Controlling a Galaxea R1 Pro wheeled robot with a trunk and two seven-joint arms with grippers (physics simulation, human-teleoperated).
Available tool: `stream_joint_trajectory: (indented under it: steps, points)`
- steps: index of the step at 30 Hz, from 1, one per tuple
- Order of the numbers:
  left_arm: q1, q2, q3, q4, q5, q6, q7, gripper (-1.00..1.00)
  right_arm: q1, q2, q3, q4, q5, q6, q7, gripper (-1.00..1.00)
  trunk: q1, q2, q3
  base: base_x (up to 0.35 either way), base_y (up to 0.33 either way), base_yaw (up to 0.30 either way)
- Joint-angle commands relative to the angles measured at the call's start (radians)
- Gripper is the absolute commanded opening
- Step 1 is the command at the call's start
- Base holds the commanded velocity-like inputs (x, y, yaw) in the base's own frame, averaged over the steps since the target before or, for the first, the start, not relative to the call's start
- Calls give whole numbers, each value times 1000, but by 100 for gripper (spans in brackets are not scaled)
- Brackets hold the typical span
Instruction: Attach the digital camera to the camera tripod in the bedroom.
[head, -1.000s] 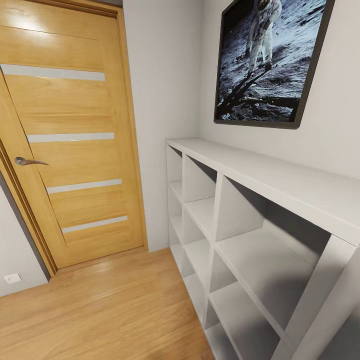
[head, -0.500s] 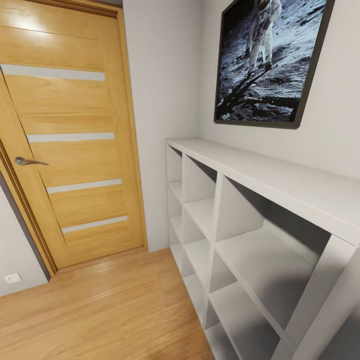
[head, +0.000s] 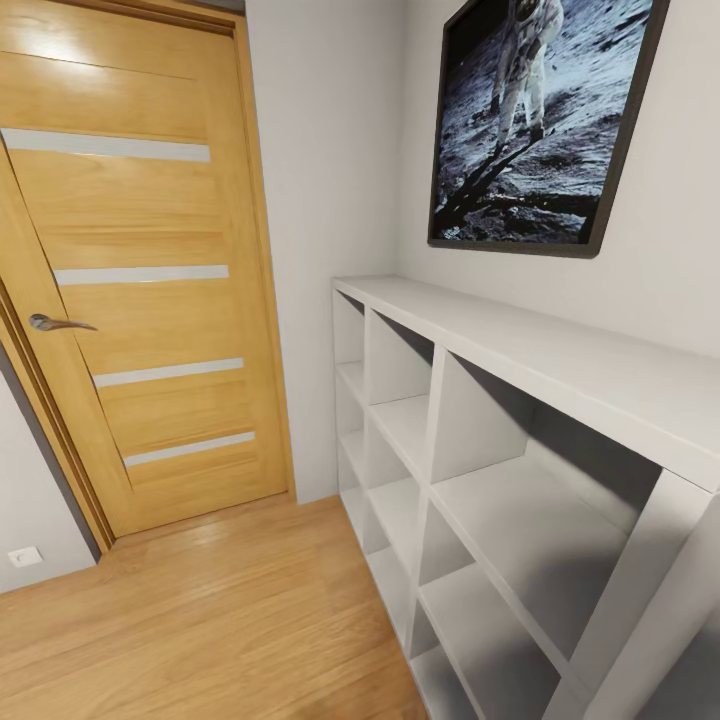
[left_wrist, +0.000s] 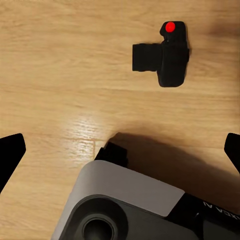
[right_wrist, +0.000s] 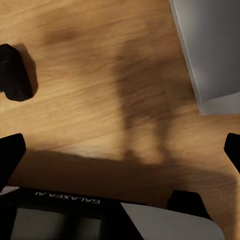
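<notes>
The digital camera (left_wrist: 162, 54), small and black with a red dot on its top, lies on the light wood floor (left_wrist: 60, 75) of the bedroom, seen from above in the left wrist view. My left gripper (left_wrist: 120, 152) hangs above the floor, open and holding nothing, a short way from the camera. In the right wrist view a black boxy thing (right_wrist: 14, 72) lies on the floor and looks like the same camera. My right gripper (right_wrist: 120, 152) is open and holds nothing. The camera tripod is out of view.
In the head view a closed wooden door (head: 140, 260) stands at the left, and a white cubby shelf (head: 520, 350) runs along the right wall under a framed moon picture (head: 540, 120). Its grey corner (right_wrist: 210, 50) shows near my right gripper. My own base (left_wrist: 120, 200) is below.
</notes>
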Motion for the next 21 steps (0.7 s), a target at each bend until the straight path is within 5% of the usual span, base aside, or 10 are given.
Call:
stream_joint_trajectory:
  steps: [1,21]
  points:
    - [0,0,-1,-2,7,5,4,100,0,1,4,-4,11,8,-3,100,0,-1,-1,0,0,0]
    - [0,5,-1,-9,7,3,6,100,-82,1,35,-152,10,16,-13,100,0,-1,-1,0,0,0]
